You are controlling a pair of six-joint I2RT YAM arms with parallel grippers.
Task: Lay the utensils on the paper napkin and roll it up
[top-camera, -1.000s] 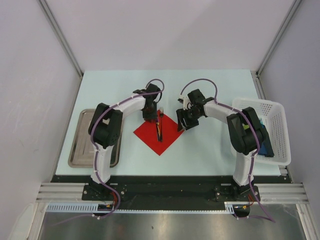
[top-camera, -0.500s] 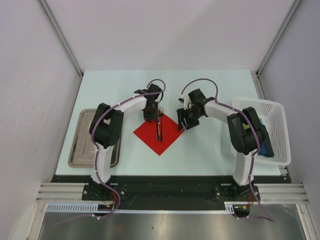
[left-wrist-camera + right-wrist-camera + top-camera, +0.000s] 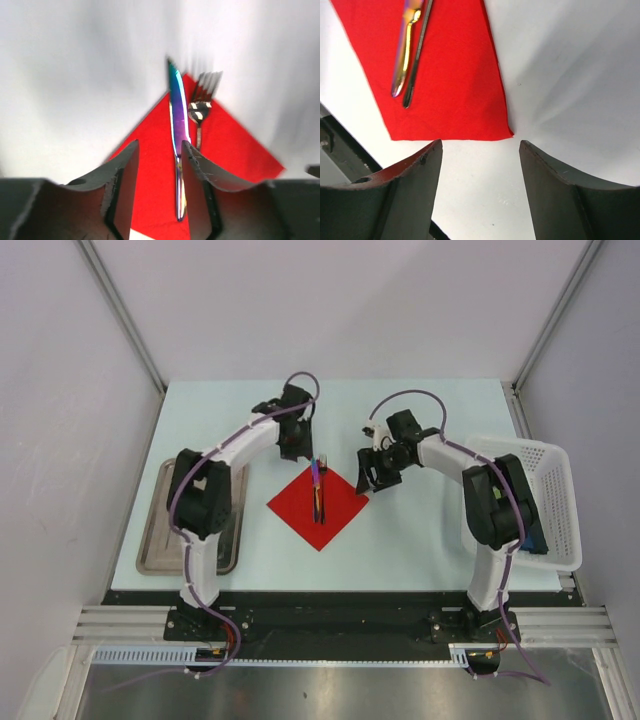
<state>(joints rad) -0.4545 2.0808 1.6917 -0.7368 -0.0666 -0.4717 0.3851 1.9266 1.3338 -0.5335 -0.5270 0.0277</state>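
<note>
The red paper napkin (image 3: 320,508) lies flat as a diamond on the table. An iridescent knife (image 3: 177,125) and a fork (image 3: 201,102) lie side by side along its middle (image 3: 318,490), tips at the far corner. My left gripper (image 3: 296,450) is open and empty, above and beyond the napkin's far-left edge; its jaws (image 3: 160,150) frame the knife handle from above without touching it. My right gripper (image 3: 368,477) is open and empty just off the napkin's right corner (image 3: 507,132); the knife (image 3: 406,45) and the fork handle (image 3: 418,55) show there too.
A metal tray (image 3: 160,530) lies at the left edge of the table. A white plastic basket (image 3: 545,475) stands at the right edge with a blue item (image 3: 531,530) in it.
My left gripper has drawn back from over the utensils toward the far left, leaving them lying on the napkin. The right gripper has shifted only slightly.
</note>
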